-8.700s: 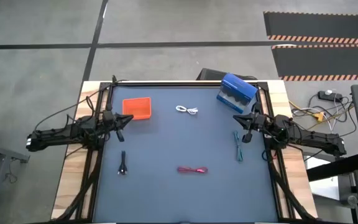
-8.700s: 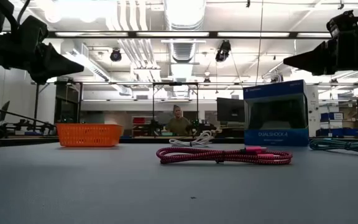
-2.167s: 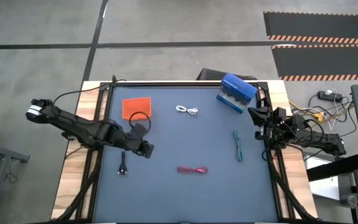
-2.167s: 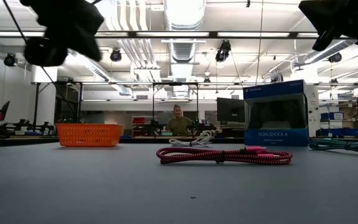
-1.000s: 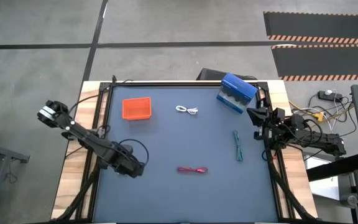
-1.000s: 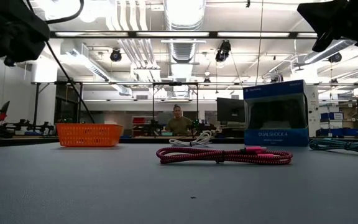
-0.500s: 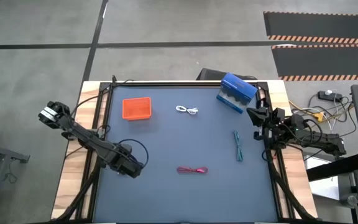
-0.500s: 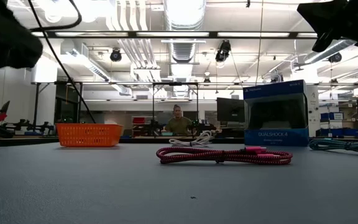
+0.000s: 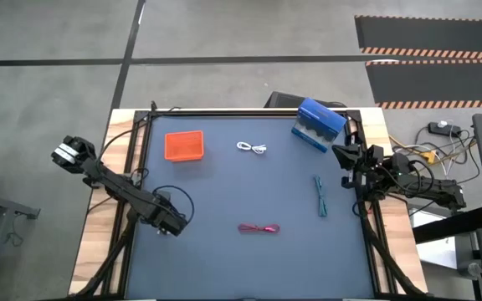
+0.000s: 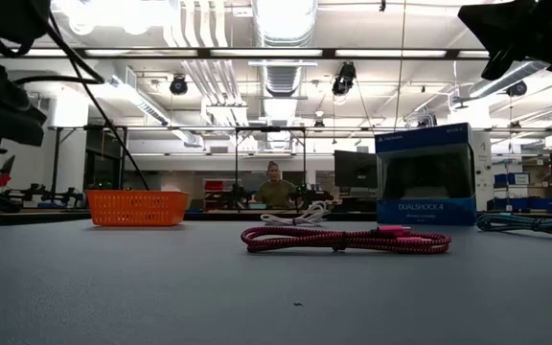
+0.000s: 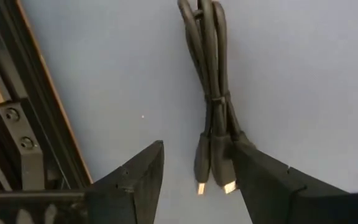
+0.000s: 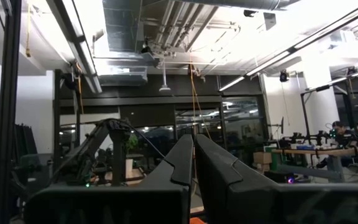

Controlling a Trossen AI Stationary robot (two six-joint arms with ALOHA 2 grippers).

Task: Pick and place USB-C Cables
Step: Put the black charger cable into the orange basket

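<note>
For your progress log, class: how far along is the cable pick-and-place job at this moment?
Done: nothing; the orange tray holds no cable. In hand: the left gripper is open, down over the black cable, its plug ends between the fingers, not yet gripped. Left: the white cable, teal cable and red-pink cable all lie on the table. The right gripper waits shut at the table's right edge.

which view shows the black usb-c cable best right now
The left wrist view: the black USB-C cable lies bundled on the table, its plugs between the open left gripper's fingers. In the high view the gripper covers it; the low and right wrist views do not show it clearly.
</note>
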